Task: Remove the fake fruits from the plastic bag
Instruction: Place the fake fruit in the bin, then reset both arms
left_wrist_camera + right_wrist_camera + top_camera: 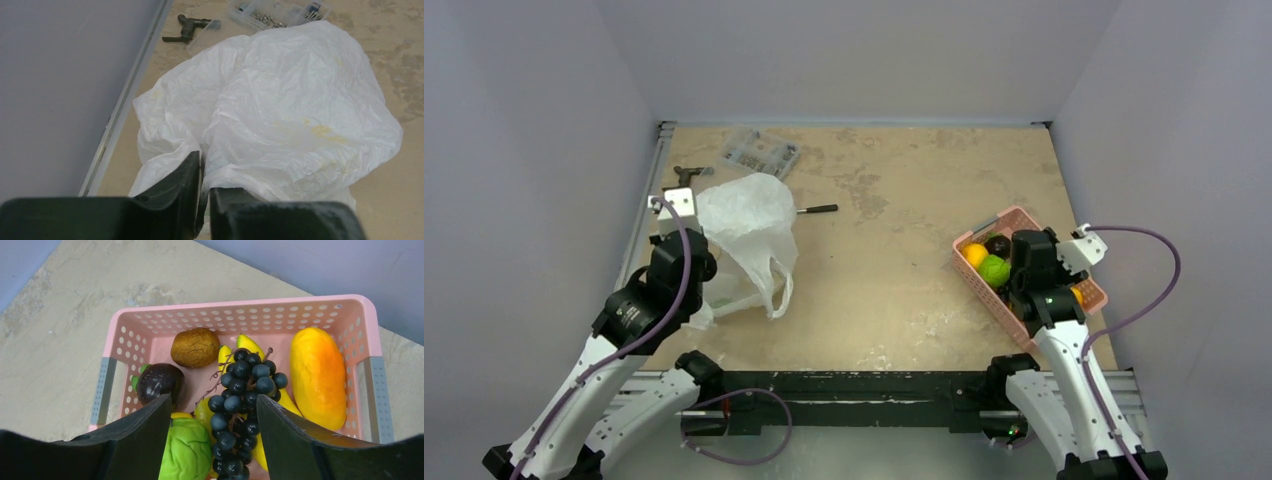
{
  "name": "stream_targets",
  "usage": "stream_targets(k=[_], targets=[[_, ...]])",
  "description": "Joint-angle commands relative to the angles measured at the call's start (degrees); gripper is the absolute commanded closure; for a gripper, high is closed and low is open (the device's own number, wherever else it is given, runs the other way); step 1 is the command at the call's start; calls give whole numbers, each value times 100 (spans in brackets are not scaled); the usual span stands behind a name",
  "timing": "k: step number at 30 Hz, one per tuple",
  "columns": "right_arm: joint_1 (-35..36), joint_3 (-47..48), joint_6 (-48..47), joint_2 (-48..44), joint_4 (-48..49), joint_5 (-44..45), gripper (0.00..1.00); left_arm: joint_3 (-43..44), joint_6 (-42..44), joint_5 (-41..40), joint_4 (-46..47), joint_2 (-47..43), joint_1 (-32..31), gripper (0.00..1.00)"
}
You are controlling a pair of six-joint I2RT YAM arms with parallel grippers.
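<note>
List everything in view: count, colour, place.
plastic bag: 1, white, left side of table
basket: 1, pink, right side of table
grape bunch: 1, dark, basket middle
mango: 1, orange-yellow, basket, beside grapes
kiwi: 1, brown, basket, by long side wall
round fruit: 1, dark purple, basket
lumpy fruit: 1, green, basket
bananas: count unclear, yellow, under grapes
parts box: 1, clear, far left
metal tool: 1, dark, beside parts box
black-handled tool: 1, right of bag
left gripper: 1, black, shut on bag
right gripper: 1, black, open over basket
</note>
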Motion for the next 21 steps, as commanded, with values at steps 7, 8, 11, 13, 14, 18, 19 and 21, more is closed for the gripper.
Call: stream_targets(k=[7,8,11,13,14,18,19,21], targets=[[-32,256,-1430,-275,1209,-1516,29,77,-468,-764,-131,13,-4,24],[-34,322,-1562,-272,1283,-1915,27,62,-491,-809,-125,-32,-4,19],[-34,389,-1889,-244,1570,-2855,21,67,-556,-878,-137,-187,-4,10],[-29,389,-1949,-201,1737,-3328,19,16,-553,-912,-75,-318,-4,3],[-33,401,-1990,-175,1807,-3519,18,1,-551,-930,-52,-376,-10,2],[-32,581,-2003,-27,1846,-4085,18,-40,-521,-950,50,-667,-5,0],[-30,635,-2003,-20,1808,-4154,18,-35,-503,-927,68,-733,-4,0],[-30,760,-2003,-42,1720,-4260,18,66,-440,-770,84,-854,-4,0]])
